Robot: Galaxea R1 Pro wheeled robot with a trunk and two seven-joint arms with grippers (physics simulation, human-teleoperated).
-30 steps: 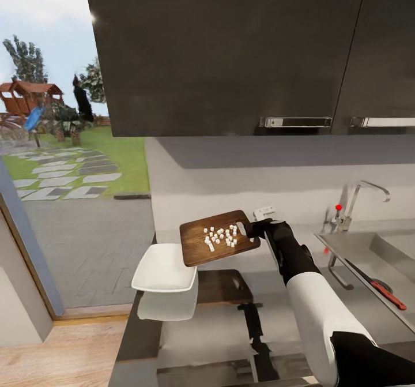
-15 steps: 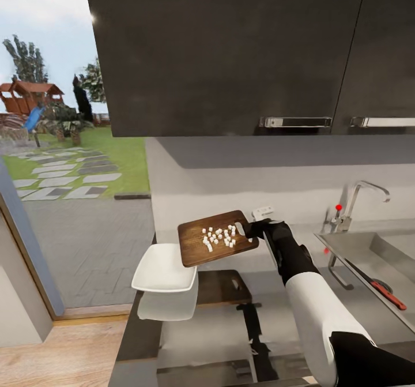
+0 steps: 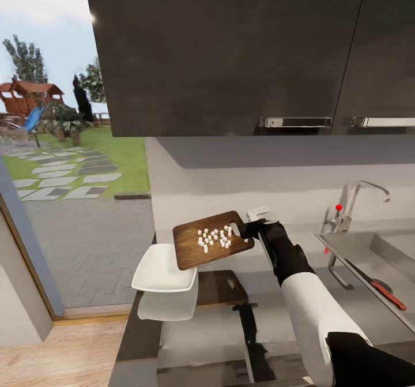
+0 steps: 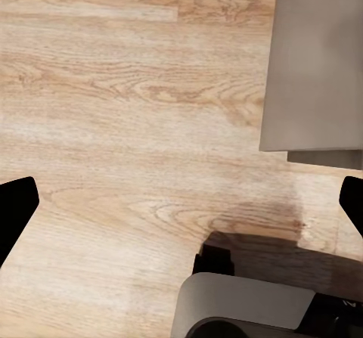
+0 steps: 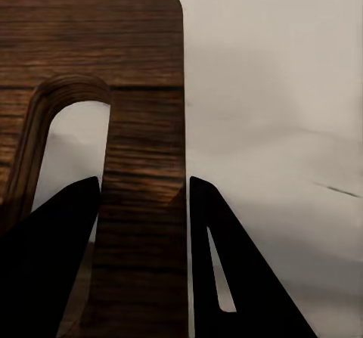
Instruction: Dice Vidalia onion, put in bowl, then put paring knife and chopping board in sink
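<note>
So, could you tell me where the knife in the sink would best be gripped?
Probably by the red handle of the knife, coming straight down from above: it lies flat along the sink wall, blade pointing toward the tap, leaving the handle nearest the robot.

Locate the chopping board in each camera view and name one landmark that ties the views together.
Head view: the chopping board is held up in the middle, above the bowl, with diced onion on it.
Left wrist view: not in it; wooden floor there.
Right wrist view: its handle end with the slot sits between the fingers.
Shared landmark: the right gripper, shut on the board's edge in head and right wrist views.
</note>
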